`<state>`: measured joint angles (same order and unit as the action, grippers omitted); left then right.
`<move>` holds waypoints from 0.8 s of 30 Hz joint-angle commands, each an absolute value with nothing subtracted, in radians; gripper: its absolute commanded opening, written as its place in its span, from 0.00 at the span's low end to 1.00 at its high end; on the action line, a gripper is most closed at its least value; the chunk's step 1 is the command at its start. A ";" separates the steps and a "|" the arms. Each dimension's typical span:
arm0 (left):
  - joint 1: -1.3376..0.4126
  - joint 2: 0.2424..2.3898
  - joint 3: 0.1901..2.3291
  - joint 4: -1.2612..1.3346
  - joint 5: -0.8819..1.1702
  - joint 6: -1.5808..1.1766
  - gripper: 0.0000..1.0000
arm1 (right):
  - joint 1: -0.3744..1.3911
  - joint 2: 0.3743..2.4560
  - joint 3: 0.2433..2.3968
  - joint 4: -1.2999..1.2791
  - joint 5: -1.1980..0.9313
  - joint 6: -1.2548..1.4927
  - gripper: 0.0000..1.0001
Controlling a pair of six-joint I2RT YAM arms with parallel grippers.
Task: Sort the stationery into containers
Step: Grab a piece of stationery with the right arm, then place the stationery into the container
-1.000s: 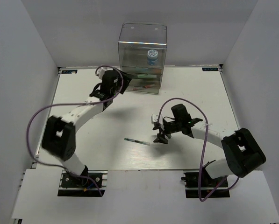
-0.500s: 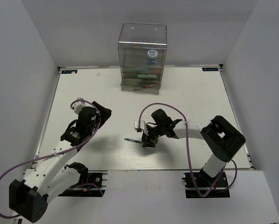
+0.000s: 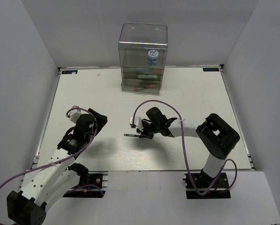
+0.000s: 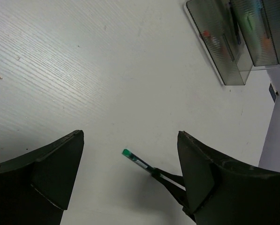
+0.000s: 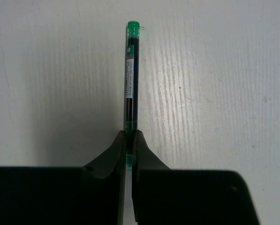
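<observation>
Right tool (image 5: 129, 140) is pinching the green pen (image 5: 131, 70) on the bench (image 3: 97, 93); far back, the organiser (image 3: 130, 51) is holding a tape roll (image 3: 153, 56) above, markers (image 3: 147, 75) in its drawers; left tool (image 4: 130, 136) is hanging spread nearby

Left arm (image 3: 48, 174) and right arm (image 3: 189, 131) wore white shells with black joint housings, purple cables (image 3: 151, 101) looped alongside, fingers (image 4: 50, 173) were black wedges, black base plates (image 3: 96, 179) were bolted down.

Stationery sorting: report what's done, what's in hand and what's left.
Done: tape roll sits in the organiser's upper compartment, coloured items in its drawers. In hand: right gripper shut on the green pen, on the table; left gripper open, empty. Left: move that pen into the organiser.
</observation>
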<state>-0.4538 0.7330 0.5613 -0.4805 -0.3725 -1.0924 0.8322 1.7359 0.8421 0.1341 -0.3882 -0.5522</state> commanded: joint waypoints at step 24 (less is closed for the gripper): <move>-0.466 0.762 0.511 -0.425 -0.348 -1.108 0.90 | 0.492 2.144 1.716 -0.075 -0.235 -0.906 0.00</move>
<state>-0.4614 0.7742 0.5152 -0.4393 -0.3542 -1.1011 0.5079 2.0964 1.6299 -0.0051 -0.2260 -0.8074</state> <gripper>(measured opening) 0.903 0.057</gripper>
